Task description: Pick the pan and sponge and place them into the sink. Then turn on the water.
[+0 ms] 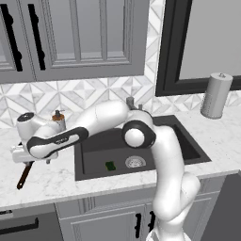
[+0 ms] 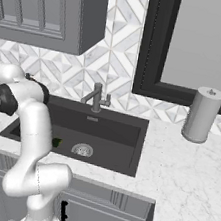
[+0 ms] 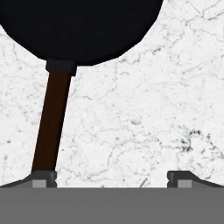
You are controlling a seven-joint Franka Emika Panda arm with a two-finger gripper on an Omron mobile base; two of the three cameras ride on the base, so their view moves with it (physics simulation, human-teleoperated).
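Note:
The black pan lies on the white marble counter left of the sink, and its reddish-brown handle runs down toward my left fingertip. My gripper hangs open above the counter with nothing between its fingers. In the left base view the gripper is over the handle, while the hand hides the pan's body. The green sponge lies on the floor of the dark sink, near the silver drain. The grey faucet stands behind the basin, with no water running.
A brown-and-white soap dispenser stands at the sink's back left corner, right behind my forearm. A paper towel roll stands on the counter to the right. Wall cabinets hang above, and the counter's front edge is close to the pan handle.

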